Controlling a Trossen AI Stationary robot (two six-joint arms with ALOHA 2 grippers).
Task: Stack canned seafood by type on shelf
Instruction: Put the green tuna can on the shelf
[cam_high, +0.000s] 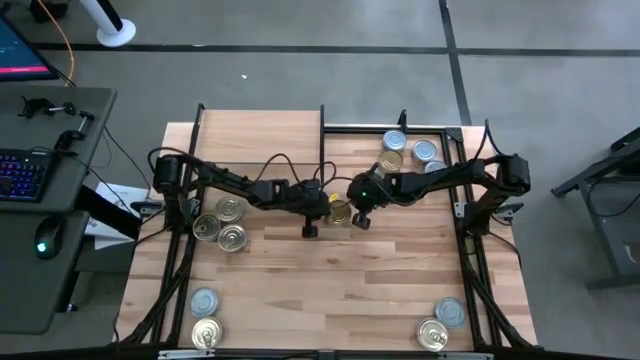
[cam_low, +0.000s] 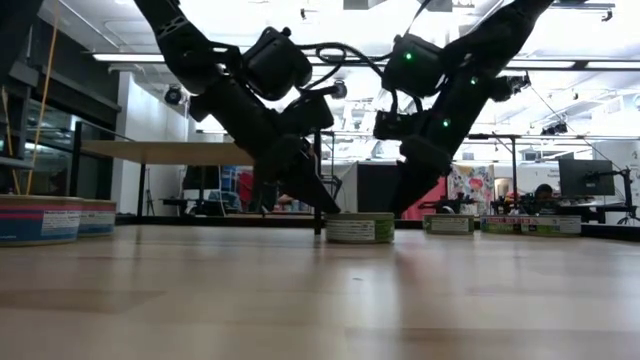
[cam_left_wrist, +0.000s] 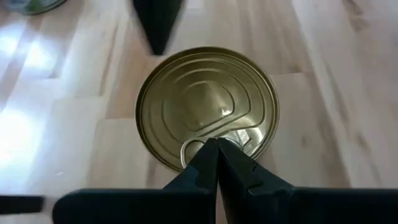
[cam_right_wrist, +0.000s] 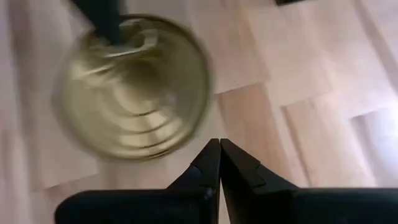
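Observation:
A gold-topped tin of canned seafood (cam_left_wrist: 208, 106) with a greenish side label (cam_low: 360, 228) stands flat on the table's middle. My left gripper (cam_left_wrist: 217, 146) comes from the table's left, shut, its tips over the tin's top. My right gripper (cam_right_wrist: 219, 146) comes from the right, shut, just beside the same tin (cam_right_wrist: 134, 87). Other tins stand in groups: at the left (cam_high: 225, 225), at the near left (cam_high: 205, 317), at the near right (cam_high: 440, 322) and at the far right (cam_high: 408, 155). The shelf (cam_high: 260, 128), a light board on black uprights, stands at the far edge. My left gripper lays its shut fingertips (cam_left_wrist: 208, 155) on the tin's gold top at the pull tab (cam_left_wrist: 239, 138), near the rim on its own side. The fingers slant down from the table's left. The tin stands level on the table. My right gripper stands close at the tin's right side (cam_low: 392, 225), slanting down; I cannot tell whether it touches.
A black metal frame (cam_high: 400, 128) runs along the far right beside the shelf. Bare wood lies between the near tin groups (cam_high: 320, 300). Off the table's left stands a desk with a keyboard (cam_high: 25, 170) and a mouse.

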